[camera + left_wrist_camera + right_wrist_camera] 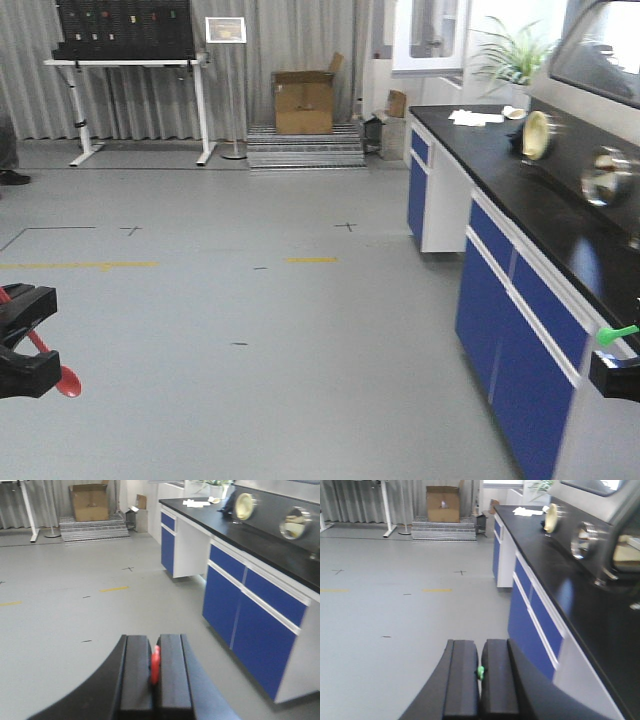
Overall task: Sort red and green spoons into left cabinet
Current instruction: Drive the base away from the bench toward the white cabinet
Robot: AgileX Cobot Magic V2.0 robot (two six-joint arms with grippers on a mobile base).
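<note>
left gripper (28, 338): seen at the lower left edge of the front view; its black jaws are pressed together on the red spoon.
red spoon (66, 380): pinched by the handle in the left gripper; its oval bowl is pointed down and to the right, held above the floor. in the left wrist view only a red sliver is seen in the narrow slot between the fingers.
white table (130, 63): set at the back left, in front of grey curtains.
floor (250, 300): grey, marked with short yellow strips and small black crosses.
cardboard box (303, 102): placed on a low grey stepped platform by the back curtain.
counter (520, 190): black-topped, with blue-fronted cupboards, run along the right side.
green spoon (617, 334): held at the far right edge of the front view, a short green end shown just above the black gripper body.
right gripper (480, 652): jaws are closed tight, with a small green piece of the spoon clamped between them.
</note>
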